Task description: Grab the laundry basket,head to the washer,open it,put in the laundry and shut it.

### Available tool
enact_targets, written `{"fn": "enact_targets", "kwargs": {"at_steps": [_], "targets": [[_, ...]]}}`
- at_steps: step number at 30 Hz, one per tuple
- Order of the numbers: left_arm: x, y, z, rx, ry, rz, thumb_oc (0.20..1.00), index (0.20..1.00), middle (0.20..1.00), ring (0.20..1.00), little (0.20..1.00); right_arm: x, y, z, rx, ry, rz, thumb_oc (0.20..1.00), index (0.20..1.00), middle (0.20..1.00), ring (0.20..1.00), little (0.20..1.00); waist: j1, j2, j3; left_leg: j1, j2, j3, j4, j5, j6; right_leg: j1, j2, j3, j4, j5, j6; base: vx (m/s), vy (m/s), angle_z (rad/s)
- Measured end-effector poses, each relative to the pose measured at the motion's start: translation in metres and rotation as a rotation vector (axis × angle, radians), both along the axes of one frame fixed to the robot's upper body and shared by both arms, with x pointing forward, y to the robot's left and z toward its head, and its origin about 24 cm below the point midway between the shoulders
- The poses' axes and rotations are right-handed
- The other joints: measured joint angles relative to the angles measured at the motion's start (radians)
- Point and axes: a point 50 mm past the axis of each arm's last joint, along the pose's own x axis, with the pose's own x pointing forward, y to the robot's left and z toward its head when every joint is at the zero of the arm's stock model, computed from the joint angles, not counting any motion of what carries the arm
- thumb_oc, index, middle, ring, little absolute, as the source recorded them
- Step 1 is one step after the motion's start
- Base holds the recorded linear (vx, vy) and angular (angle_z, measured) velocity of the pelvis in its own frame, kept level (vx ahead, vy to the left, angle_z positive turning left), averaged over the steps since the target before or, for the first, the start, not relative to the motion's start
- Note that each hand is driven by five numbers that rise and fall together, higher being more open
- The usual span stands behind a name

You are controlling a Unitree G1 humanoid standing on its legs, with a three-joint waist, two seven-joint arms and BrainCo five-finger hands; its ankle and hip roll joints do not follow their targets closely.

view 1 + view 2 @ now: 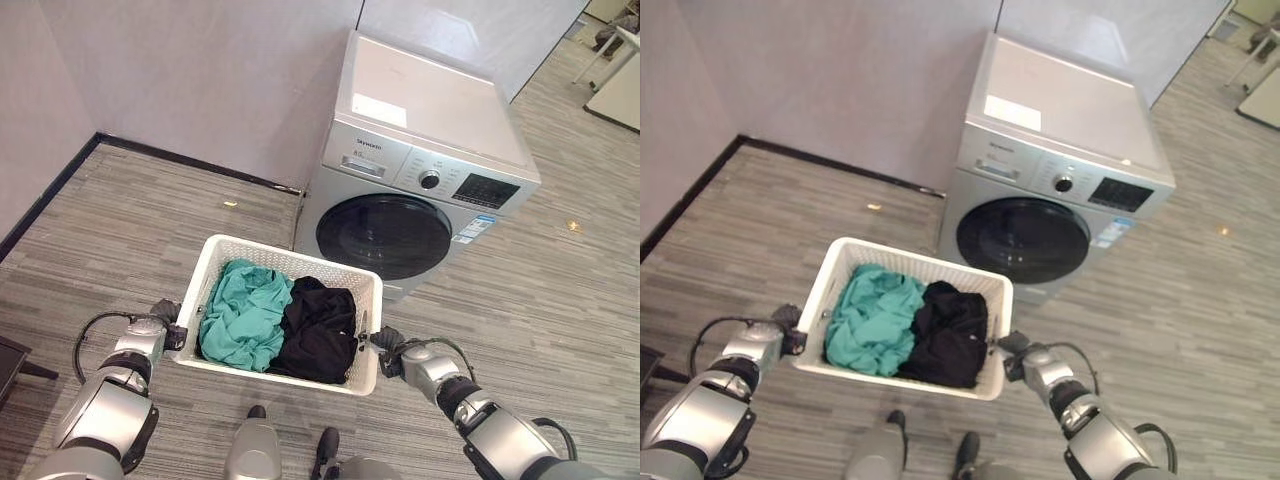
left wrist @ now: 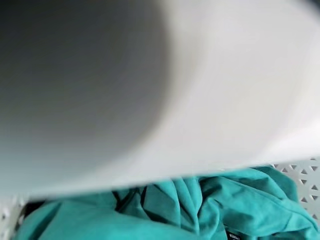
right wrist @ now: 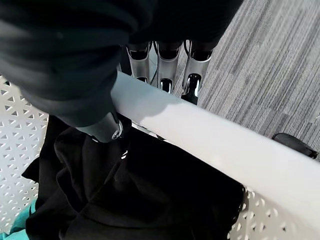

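Just in front of the silver front-loading washing machine [image 1: 420, 190], whose round dark door is closed, a white perforated plastic laundry basket [image 1: 300, 262] is held up off the grey striped floor [image 1: 560, 300]. Inside it, a crumpled teal garment [image 1: 243, 312] lies beside a black garment [image 1: 320, 330]. At the basket's right rim, the right hand [image 3: 165, 70] curls fingers and thumb around the edge. At its left rim sits the left hand [image 1: 165, 325]; I cannot tell its grip.
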Motion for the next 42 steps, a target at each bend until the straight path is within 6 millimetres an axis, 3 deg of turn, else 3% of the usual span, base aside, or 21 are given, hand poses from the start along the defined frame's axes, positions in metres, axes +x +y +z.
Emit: {"fn": "enact_targets", "kwargs": {"at_steps": [5,7,9,11,12,13,16,21,23,26,32,36,38,39,41,42], "targets": [[-0.002,0.014,0.009,0.089,0.051,-0.082,0.200,0.200,0.200,0.200,0.200,0.014,0.004,0.015,-0.021,-0.032,0.068,0.200,0.200,0.200,0.200,0.200,0.000,-0.032,-0.020,-0.033,-0.028,-0.009,0.028,-0.003,0.003,-0.004,-0.024,-0.007,-0.006,-0.058,0.021,0.04,0.050,0.12],[0.002,0.021,0.025,0.187,0.080,-0.203,0.200,0.200,0.200,0.200,0.200,0.028,0.005,0.034,-0.032,-0.078,0.128,0.200,0.200,0.200,0.200,0.200,-0.004,-0.029,-0.019,-0.060,-0.025,-0.021,0.067,-0.015,0.011,-0.007,-0.019,-0.024,-0.008,-0.067,0.021,0.05,0.027,0.11],[0.013,0.022,0.069,0.318,0.040,-0.420,0.200,0.200,0.200,0.200,0.200,0.044,-0.003,0.059,-0.041,-0.142,0.185,0.200,0.200,0.200,0.200,0.200,0.008,-0.027,-0.018,-0.068,-0.017,-0.020,0.087,-0.025,0.009,-0.007,-0.018,-0.027,0.000,-0.067,0.025,0.05,0.010,0.03],[0.015,0.027,0.101,0.377,0.009,-0.488,0.200,0.200,0.200,0.200,0.200,0.055,-0.002,0.076,-0.028,-0.183,0.218,0.200,0.200,0.200,0.200,0.200,0.021,-0.017,-0.016,-0.061,-0.015,-0.013,0.092,-0.031,0.015,-0.001,-0.023,-0.029,0.005,-0.075,0.022,0.05,-0.017,-0.08],[0.012,0.017,0.126,0.452,0.008,-0.635,0.200,0.200,0.200,0.200,0.200,0.059,-0.010,0.084,-0.041,-0.190,0.253,0.200,0.200,0.200,0.200,0.200,0.022,-0.012,-0.013,-0.072,-0.010,-0.021,0.113,-0.043,0.016,0.003,-0.020,-0.051,0.003,-0.071,0.027,0.05,-0.022,0.05],[0.015,0.012,0.139,0.414,-0.038,-0.673,0.200,0.200,0.200,0.200,0.200,0.061,-0.020,0.090,-0.024,-0.187,0.254,0.200,0.200,0.200,0.200,0.200,0.035,0.005,-0.020,-0.066,-0.013,-0.028,0.111,-0.044,0.016,0.010,-0.023,-0.056,0.010,-0.069,0.029,0.04,-0.013,0.17],[0.019,0.006,0.158,0.388,-0.032,-0.724,0.200,0.200,0.200,0.200,0.200,0.079,-0.024,0.114,0.001,-0.224,0.238,0.200,0.200,0.200,0.200,0.200,0.045,0.042,-0.036,-0.071,-0.025,-0.055,0.117,-0.045,0.011,0.019,-0.024,-0.083,0.009,-0.081,0.031,0.04,-0.025,0.29],[0.038,-0.001,0.201,0.423,-0.109,-0.709,0.200,0.200,0.200,0.200,0.200,0.096,-0.031,0.141,0.032,-0.269,0.189,0.200,0.200,0.200,0.200,0.200,0.064,0.034,-0.045,-0.097,-0.028,-0.090,0.130,-0.044,-0.006,0.022,-0.018,-0.127,0.002,-0.098,0.026,0.01,-0.013,0.23],[0.046,-0.012,0.219,0.455,-0.157,-0.740,0.200,0.200,0.200,0.200,0.200,0.109,-0.039,0.165,0.018,-0.324,0.135,0.200,0.200,0.200,0.200,0.200,0.068,0.030,-0.048,-0.112,-0.034,-0.100,0.135,-0.045,-0.004,0.017,-0.021,-0.137,-0.002,-0.093,0.031,-0.01,0.005,0.15],[0.048,-0.018,0.219,0.439,-0.164,-0.744,0.200,0.200,0.200,0.200,0.200,0.117,-0.045,0.185,-0.002,-0.361,0.104,0.200,0.200,0.200,0.200,0.200,0.068,0.004,-0.066,-0.139,-0.035,-0.105,0.137,-0.050,-0.001,-0.011,-0.019,-0.137,0.002,-0.083,0.037,0.03,0.075,0.04],[0.050,-0.028,0.214,0.434,-0.155,-0.781,0.200,0.200,0.200,0.200,0.200,0.120,-0.057,0.197,-0.003,-0.379,0.062,0.200,0.200,0.200,0.200,0.200,0.063,0.003,-0.067,-0.116,-0.037,-0.105,0.130,-0.070,0.019,-0.017,-0.029,-0.135,0.054,-0.059,0.050,0.07,0.156,0.01],[0.053,-0.034,0.216,0.437,-0.164,-0.800,0.200,0.200,0.200,0.200,0.200,0.123,-0.067,0.214,0.022,-0.417,0.033,0.200,0.200,0.200,0.200,0.200,0.057,0.006,-0.066,-0.092,-0.048,-0.110,0.114,-0.073,0.031,-0.061,-0.054,-0.130,0.174,-0.053,0.054,0.09,0.179,0.07],[0.055,-0.039,0.216,0.434,-0.172,-0.807,0.200,0.200,0.200,0.200,0.200,0.123,-0.070,0.216,0.038,-0.425,0.017,0.200,0.200,0.200,0.200,0.200,0.054,0.014,-0.063,-0.082,-0.046,-0.116,0.110,-0.067,0.025,-0.077,-0.064,-0.132,0.225,-0.058,0.060,0.11,0.106,0.15],[0.059,-0.048,0.219,0.439,-0.200,-0.822,0.200,0.200,0.200,0.200,0.200,0.124,-0.078,0.224,0.035,-0.439,-0.009,0.200,0.200,0.200,0.200,0.200,0.053,0.033,-0.062,-0.070,-0.048,-0.129,0.110,-0.071,0.032,-0.122,-0.079,-0.121,0.370,-0.064,0.093,0.15,0.094,0.19],[0.065,-0.061,0.213,0.430,-0.208,-0.846,0.200,0.200,0.200,0.200,0.200,0.121,-0.094,0.230,0.018,-0.447,-0.039,0.200,0.200,0.200,0.200,0.200,0.042,0.060,-0.059,-0.051,-0.056,-0.170,0.080,-0.059,0.038,-0.167,-0.038,-0.068,0.443,-0.106,0.115,0.13,0.074,0.50],[0.067,-0.067,0.209,0.419,-0.204,-0.862,0.200,0.200,0.200,0.200,0.200,0.121,-0.100,0.234,0.007,-0.447,-0.055,0.200,0.200,0.200,0.200,0.200,0.035,0.067,-0.054,-0.033,-0.059,-0.175,0.058,-0.043,0.037,-0.176,-0.028,-0.079,0.429,-0.118,0.121,0.11,0.004,0.43]]}}
